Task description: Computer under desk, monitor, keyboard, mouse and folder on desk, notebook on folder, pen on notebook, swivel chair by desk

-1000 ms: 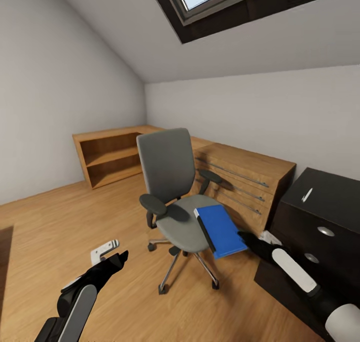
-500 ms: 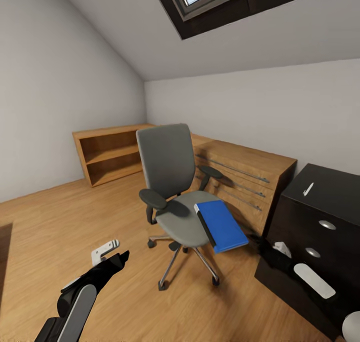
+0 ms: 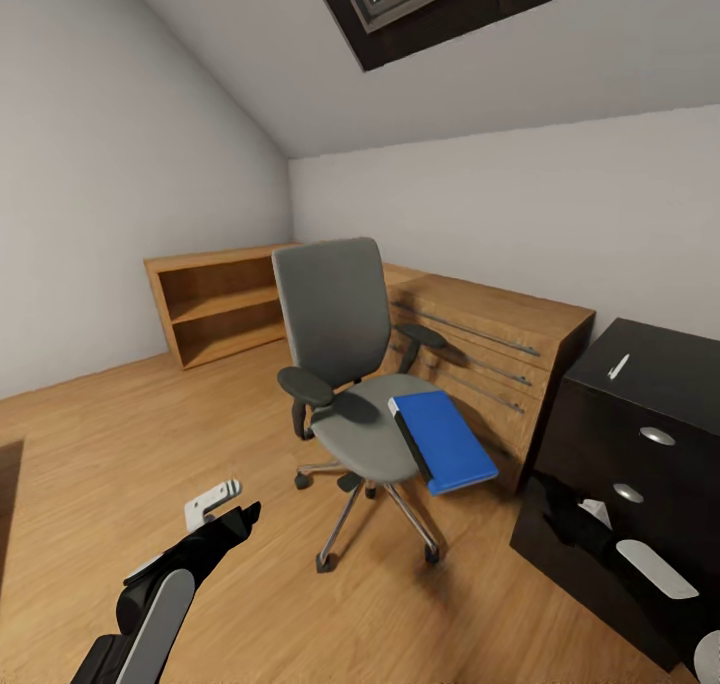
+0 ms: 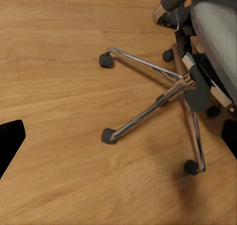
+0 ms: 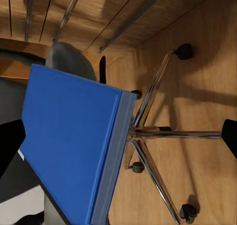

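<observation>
The grey padded swivel chair (image 3: 345, 364) with its tall back, dark round armrests and metal five-star base stands on the wooden floor (image 3: 120, 434), and its seat carries the flat blue folder (image 3: 445, 442), which lies tilted with one corner jutting past the seat's front edge. Behind the chair a light wooden dresser (image 3: 500, 349) with long metal rails runs along the wall, and an open, bare wooden bookshelf (image 3: 215, 309) stands in the corner. The black three-drawer unit of the desk (image 3: 640, 434) has its drawers closed; on its top lies the thin short white pen (image 3: 618, 367).

The left gripper (image 3: 240, 516) hangs over the floor, short of the chair's base; its wrist view looks between widely parted dark fingers (image 4: 11, 138) at the chrome legs and castors. The right gripper (image 3: 570, 514) sits low beside the drawer unit, the folder ahead of its fingers (image 5: 10, 141) and not touched; those fingers stand spread apart with nothing between them.

Against a second ago, the right arm has drawn back from just beside the folder's corner toward the drawer unit, while the left arm holds its place. The chair, the folder and the pen lie as before; the whole picture has slid slightly, so the camera has moved.
</observation>
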Controlling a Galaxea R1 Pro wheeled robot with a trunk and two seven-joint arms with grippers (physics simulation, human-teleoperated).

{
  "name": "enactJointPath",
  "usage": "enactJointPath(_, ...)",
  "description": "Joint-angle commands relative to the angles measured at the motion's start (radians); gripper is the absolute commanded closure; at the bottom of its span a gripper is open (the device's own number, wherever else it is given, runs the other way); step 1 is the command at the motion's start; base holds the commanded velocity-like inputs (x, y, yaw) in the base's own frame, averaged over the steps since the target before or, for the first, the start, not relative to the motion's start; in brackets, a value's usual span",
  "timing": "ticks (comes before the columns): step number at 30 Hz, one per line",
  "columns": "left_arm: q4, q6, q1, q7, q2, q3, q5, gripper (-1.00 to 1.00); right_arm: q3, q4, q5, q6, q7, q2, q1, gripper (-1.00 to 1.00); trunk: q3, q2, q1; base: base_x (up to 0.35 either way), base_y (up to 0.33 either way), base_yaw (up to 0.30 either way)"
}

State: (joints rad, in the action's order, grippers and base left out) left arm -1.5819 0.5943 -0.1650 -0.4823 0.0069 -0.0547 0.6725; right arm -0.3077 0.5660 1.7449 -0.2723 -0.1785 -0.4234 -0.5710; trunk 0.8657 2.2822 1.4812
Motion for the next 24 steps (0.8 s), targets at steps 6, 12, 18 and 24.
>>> enactJointPath(6, -0.001, 0.001, -0.001, -0.010, 0.001, -0.002, 0.010, -1.00, -0.008, -0.002, 0.009, -0.009, 0.004, 0.000, -0.001, -1.00, 0.020, 0.043, 0.023, 0.000, 0.000, 0.000)
enactJointPath(12, -0.001, 0.001, -0.001, -0.010, 0.001, -0.003, 0.009, -1.00, 0.001, 0.000, 0.017, -0.019, -0.001, 0.037, -0.003, -1.00, 0.039, 0.085, 0.046, 0.000, 0.000, 0.000)
enactJointPath(18, -0.002, 0.001, -0.001, -0.010, 0.001, -0.004, 0.009, -1.00, 0.004, -0.002, 0.015, -0.024, -0.073, 0.037, -0.003, -1.00, 0.057, 0.127, 0.069, 0.000, 0.000, 0.000)
enactJointPath(24, -0.001, 0.001, -0.001, -0.010, 0.001, -0.009, 0.009, -1.00, 0.004, -0.017, 0.013, -0.072, -0.189, 0.033, -0.003, -1.00, 0.076, 0.169, 0.092, 0.000, 0.000, 0.000)
